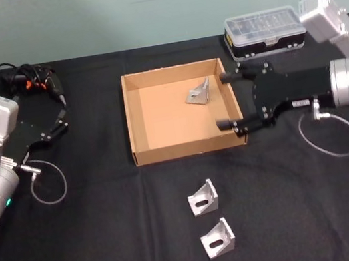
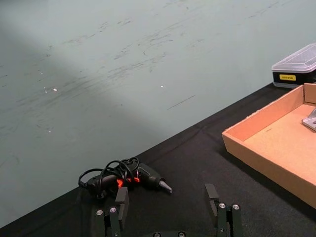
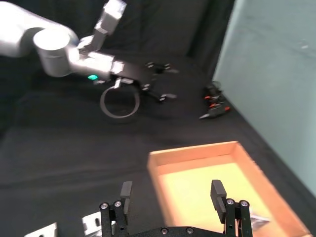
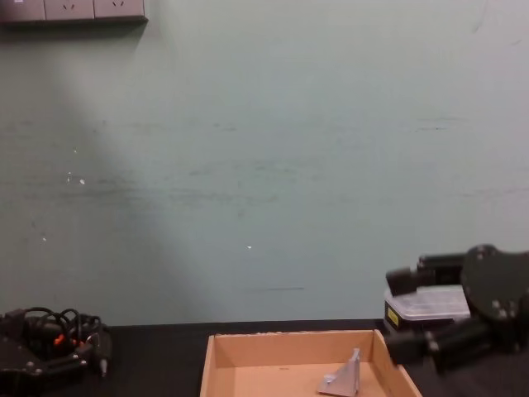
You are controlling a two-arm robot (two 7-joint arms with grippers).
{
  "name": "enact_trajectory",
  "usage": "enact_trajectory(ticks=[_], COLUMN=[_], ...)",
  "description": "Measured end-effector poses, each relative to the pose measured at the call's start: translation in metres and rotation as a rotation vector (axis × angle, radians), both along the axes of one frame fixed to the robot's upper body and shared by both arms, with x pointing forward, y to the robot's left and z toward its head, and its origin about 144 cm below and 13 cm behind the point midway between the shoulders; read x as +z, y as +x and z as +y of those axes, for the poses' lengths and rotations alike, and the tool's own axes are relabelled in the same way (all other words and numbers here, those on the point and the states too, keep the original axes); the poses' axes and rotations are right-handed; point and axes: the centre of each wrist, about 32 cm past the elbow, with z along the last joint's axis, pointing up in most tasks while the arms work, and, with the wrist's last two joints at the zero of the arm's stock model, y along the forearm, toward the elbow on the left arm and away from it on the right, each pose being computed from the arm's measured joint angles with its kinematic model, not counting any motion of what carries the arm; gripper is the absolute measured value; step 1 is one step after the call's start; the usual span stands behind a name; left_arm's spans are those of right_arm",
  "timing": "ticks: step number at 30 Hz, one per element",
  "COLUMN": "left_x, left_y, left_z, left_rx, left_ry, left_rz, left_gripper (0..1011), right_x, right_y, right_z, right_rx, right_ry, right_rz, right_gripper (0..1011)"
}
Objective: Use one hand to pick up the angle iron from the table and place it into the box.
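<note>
A tan cardboard box (image 1: 184, 149) sits mid-table with one silver angle iron (image 1: 199, 92) lying inside near its far right corner. Two more angle irons (image 1: 203, 198) (image 1: 218, 237) rest on the black table (image 1: 112, 236) in front of the box. My right gripper (image 1: 222, 100) hangs open over the box's right wall, holding nothing; the right wrist view has its fingertips (image 3: 126, 190) above the box rim (image 3: 192, 150). In the chest view the angle iron (image 4: 343, 376) stands inside the box (image 4: 289, 337), left of the right gripper (image 4: 401, 314). My left gripper (image 1: 60, 117) is parked open at the far left.
A black case with a clear lid (image 1: 264, 30) stands behind the right gripper. An electric screwdriver with tangled cables (image 1: 34, 81) lies at the back left, just beyond the left gripper (image 2: 167, 197). A pale green wall bounds the table's far edge.
</note>
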Motion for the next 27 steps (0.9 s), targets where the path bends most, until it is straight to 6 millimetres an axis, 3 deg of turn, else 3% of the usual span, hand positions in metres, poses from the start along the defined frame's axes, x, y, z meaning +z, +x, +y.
enact_trajectory(ticks=[27], left_x=[0.000], left_y=[0.000], left_z=[0.000], left_rx=[0.000], left_ry=[0.000], left_rz=[0.000], left_gripper=[1000], right_x=[-0.031], right_y=[0.005], right_z=[0.009], right_rx=[0.170], right_ry=[-0.155], right_rz=[0.131], right_gripper=[1003])
